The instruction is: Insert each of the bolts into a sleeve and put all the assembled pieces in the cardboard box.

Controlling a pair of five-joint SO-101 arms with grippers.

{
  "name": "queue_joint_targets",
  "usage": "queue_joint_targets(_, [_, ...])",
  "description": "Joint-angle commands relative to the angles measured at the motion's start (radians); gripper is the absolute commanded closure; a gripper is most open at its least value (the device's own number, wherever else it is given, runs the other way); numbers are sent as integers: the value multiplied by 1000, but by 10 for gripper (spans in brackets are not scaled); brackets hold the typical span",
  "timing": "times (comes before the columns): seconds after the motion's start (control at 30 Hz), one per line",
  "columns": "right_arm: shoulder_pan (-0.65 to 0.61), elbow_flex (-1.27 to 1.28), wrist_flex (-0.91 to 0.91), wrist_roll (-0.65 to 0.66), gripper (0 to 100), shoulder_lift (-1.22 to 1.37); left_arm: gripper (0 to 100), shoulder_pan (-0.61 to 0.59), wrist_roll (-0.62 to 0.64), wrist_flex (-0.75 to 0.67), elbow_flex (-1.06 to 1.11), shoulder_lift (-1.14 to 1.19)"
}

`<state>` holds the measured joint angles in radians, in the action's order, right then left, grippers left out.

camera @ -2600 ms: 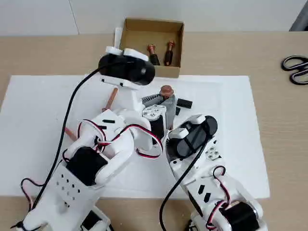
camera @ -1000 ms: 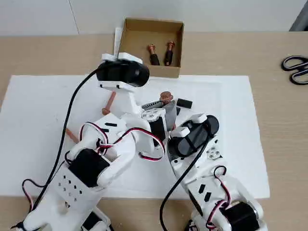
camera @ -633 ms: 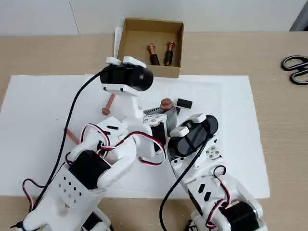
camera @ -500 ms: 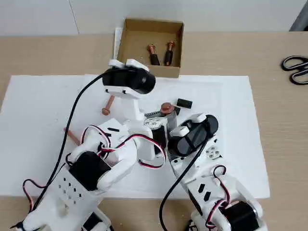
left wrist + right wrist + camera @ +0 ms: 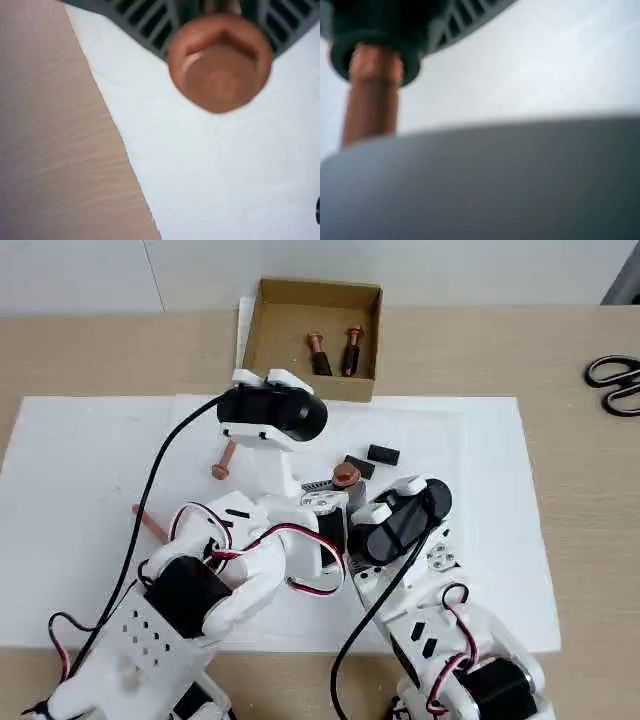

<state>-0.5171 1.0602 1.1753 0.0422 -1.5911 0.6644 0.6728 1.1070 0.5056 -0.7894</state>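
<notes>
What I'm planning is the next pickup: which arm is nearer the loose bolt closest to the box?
Left. The left arm stands right beside the loose bolt; the right arm is farther off, on the left arm's other side.

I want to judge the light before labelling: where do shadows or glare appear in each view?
High view: even light, only soft shadows on the white sheet, no glare. Left wrist view: a small pale highlight on the head of the bolt. Right wrist view: the sleeve is dark, and nothing glares.
</notes>
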Motion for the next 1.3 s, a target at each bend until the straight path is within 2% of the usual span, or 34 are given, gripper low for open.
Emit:
queue_joint_targets(0.0, [10, -11, -25, -8, 995, -10, 994, 0, -2, 0, -2, -11])
queue_joint_targets(0.13, [10, -11, -25, -8, 995, -10, 994, 0, -46, -14, 4, -8])
queue_joint_targets(0.4, [10, -11, -25, -8, 995, -10, 994, 0, -48, -57, 61, -11])
queue_joint_targets(0.9, [10, -11, -25, -8, 995, -10, 994, 0, -48, -35, 94, -9])
queue_joint_targets(1.03, [10, -11, -25, -9, 995, -10, 994, 0, -100, -37, 102, -9])
queue_joint_targets(1.27, [10, -11, -25, -9, 995, -10, 994, 0, -103, -34, 105, -8])
